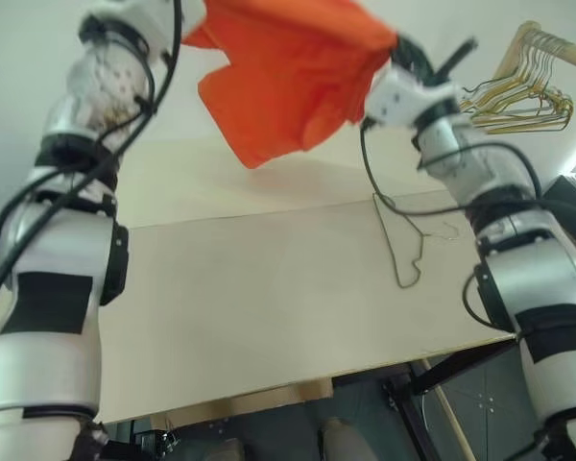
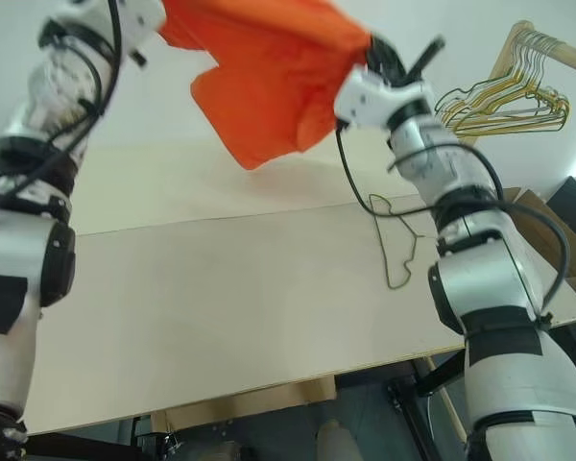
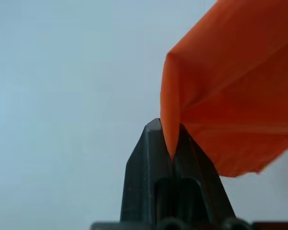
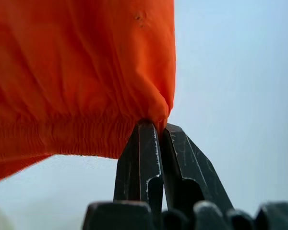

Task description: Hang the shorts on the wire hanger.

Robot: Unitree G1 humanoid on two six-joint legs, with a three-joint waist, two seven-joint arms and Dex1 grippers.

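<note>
1. Left eye view: the shorts (image 1: 288, 72) hang spread in the air, the left hand (image 3: 172, 153) clamped on one edge and the right hand (image 4: 161, 132) on the waistband.
2. The wire hanger (image 1: 403, 245) lies untouched on the tabletop (image 1: 250, 298); threading remains.
3. The tabletop's near edge lies close below; open room sits left of the hanger, gold hangers (image 1: 523, 91) well apart.

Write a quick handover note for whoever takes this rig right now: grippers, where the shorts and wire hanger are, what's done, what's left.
Left gripper: shut on one edge of the shorts.
Right gripper: shut on the elastic waistband.
Shorts hang spread between both grippers, lifted clear of the table.
Wire hanger lies flat on the table beside the right arm, untouched.
Done: shorts picked up.
Left: get them onto the hanger.
</note>
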